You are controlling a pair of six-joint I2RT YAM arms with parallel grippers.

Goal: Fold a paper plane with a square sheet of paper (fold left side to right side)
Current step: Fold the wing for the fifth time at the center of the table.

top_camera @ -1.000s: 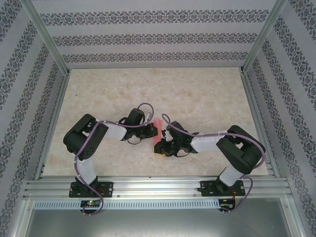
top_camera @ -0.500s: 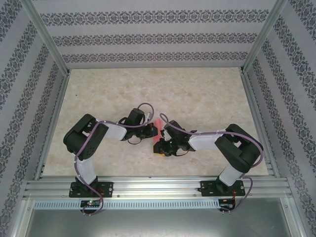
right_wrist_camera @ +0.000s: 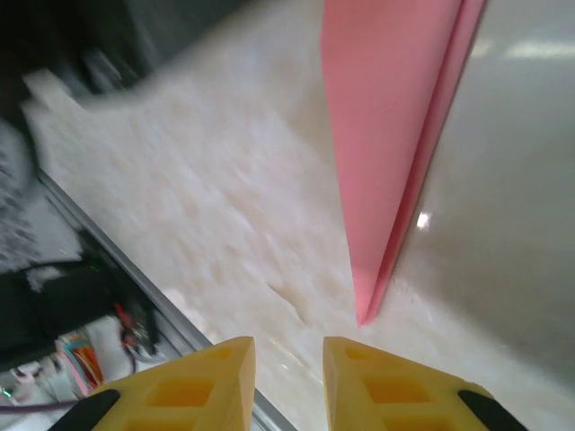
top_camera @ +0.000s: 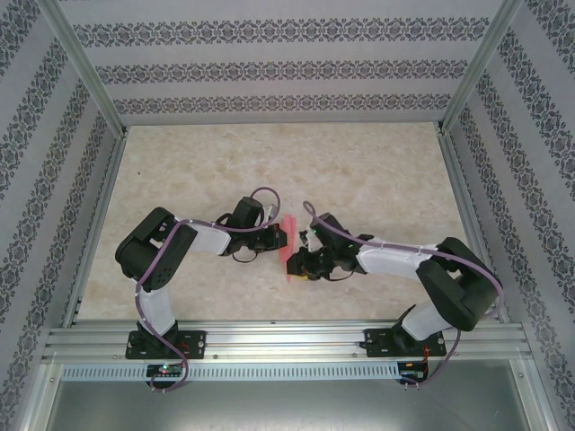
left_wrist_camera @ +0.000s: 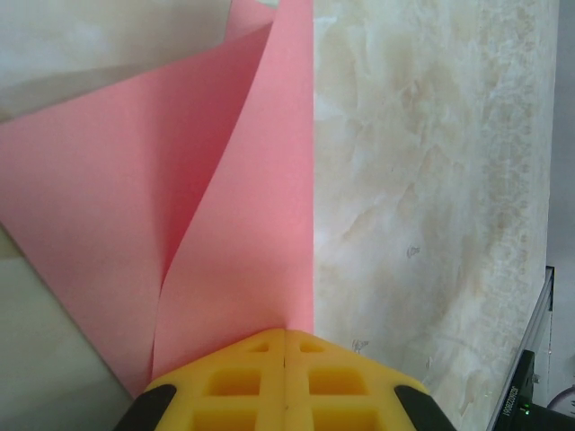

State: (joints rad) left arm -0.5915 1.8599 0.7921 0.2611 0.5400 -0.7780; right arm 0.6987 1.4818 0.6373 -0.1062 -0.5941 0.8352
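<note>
The salmon-red sheet of paper [top_camera: 287,241] is folded into a narrow creased shape and stands on edge between the two arms. My left gripper [left_wrist_camera: 286,334] is shut on its lower edge, and the paper [left_wrist_camera: 243,215] fans upward from the yellow fingertips with two layers parting. The left gripper [top_camera: 279,239] sits at the paper's left side in the top view. My right gripper [right_wrist_camera: 289,359] is open, and the paper's pointed tip [right_wrist_camera: 364,314] hangs just ahead of its gap, untouched. That right gripper [top_camera: 300,266] shows low beside the paper.
The marble-patterned table [top_camera: 359,171] stretches away behind both arms. An aluminium rail [top_camera: 287,339] runs along the near edge, close under the right gripper, with cables [right_wrist_camera: 81,359] beyond it. Patterned walls [top_camera: 278,72] enclose the back and sides.
The right arm's elbow has swung out to the right and its forearm has stretched flatter, with its gripper shifting slightly right. The left arm and its hold on the paper are unchanged.
</note>
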